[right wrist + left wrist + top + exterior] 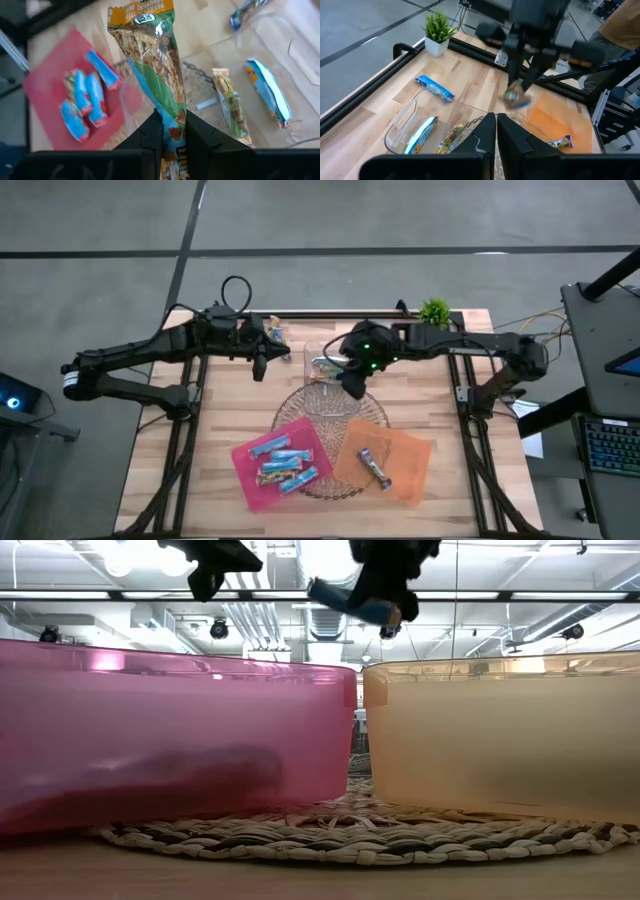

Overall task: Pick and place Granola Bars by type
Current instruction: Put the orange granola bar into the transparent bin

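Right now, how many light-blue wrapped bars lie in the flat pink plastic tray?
4 light-blue bars, all clustered in the middle of the pink tray. None looks hidden.

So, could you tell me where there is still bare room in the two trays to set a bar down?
The orange tray is mostly bare around its single bar. The pink tray is crowded mid-tray with blue bars; only its edges are free. The right gripper holds a green bar.

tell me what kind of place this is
Probably a robotics lab or workshop: exposed ceiling ducts with strip lights overhead, a bare concrete floor around the wooden table, and a desk with a keyboard beside the rig.
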You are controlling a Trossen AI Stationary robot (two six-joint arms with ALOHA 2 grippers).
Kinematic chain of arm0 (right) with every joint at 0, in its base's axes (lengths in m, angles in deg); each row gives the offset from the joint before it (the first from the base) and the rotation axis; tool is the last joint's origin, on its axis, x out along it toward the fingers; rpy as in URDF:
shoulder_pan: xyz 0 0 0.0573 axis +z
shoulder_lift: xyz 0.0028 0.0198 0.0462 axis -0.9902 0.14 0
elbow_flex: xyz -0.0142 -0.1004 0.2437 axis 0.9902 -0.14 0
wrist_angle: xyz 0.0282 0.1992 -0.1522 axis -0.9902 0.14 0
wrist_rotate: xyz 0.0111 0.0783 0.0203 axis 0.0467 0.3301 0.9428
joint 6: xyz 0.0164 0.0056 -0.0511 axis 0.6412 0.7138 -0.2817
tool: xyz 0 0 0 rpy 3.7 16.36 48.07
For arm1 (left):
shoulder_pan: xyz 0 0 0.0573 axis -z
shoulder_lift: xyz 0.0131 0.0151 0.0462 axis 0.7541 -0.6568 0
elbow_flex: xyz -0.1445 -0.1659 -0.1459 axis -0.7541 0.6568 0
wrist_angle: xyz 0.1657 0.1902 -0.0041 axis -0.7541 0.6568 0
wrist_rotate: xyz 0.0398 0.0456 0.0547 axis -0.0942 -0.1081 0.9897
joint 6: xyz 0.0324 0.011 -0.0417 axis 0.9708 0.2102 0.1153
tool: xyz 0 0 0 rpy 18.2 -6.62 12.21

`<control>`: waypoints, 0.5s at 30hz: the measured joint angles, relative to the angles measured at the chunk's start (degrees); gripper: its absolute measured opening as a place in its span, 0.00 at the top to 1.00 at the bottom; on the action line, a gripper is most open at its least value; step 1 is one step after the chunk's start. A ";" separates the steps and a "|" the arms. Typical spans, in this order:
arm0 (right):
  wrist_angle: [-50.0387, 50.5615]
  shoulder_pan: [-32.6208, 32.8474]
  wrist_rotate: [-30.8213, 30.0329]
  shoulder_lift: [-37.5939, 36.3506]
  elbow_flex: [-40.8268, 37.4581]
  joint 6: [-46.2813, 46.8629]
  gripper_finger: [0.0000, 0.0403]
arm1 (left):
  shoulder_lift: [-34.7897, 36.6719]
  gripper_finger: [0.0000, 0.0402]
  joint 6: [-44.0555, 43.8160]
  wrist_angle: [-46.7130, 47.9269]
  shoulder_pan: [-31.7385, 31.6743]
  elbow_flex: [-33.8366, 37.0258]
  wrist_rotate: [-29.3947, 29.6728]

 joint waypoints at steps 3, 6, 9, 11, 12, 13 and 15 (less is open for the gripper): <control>0.60 -0.01 0.15 2.63 -0.01 -2.38 0.88 | 0.00 1.00 0.02 0.00 0.02 0.00 0.00; 1.23 -0.01 0.23 5.37 -0.25 -4.53 0.88 | 0.00 1.00 0.02 0.00 0.02 0.00 0.00; 1.01 -0.01 0.46 7.31 -0.16 -5.65 0.88 | 0.02 1.00 0.02 0.00 0.02 0.00 0.00; 0.82 -0.01 0.44 8.05 -0.10 -5.79 0.88 | 0.02 1.00 0.03 0.00 0.01 0.00 0.00; 0.88 -0.01 0.44 8.33 -0.10 -5.81 0.88 | 0.02 1.00 0.03 0.00 0.02 0.00 0.00; 0.91 -0.01 0.44 8.67 -0.10 -5.81 0.88 | 0.02 1.00 0.03 0.02 0.02 0.00 0.00; 0.99 -0.01 0.46 9.01 -0.10 -6.20 0.87 | 0.03 1.00 0.03 0.04 0.01 0.00 0.00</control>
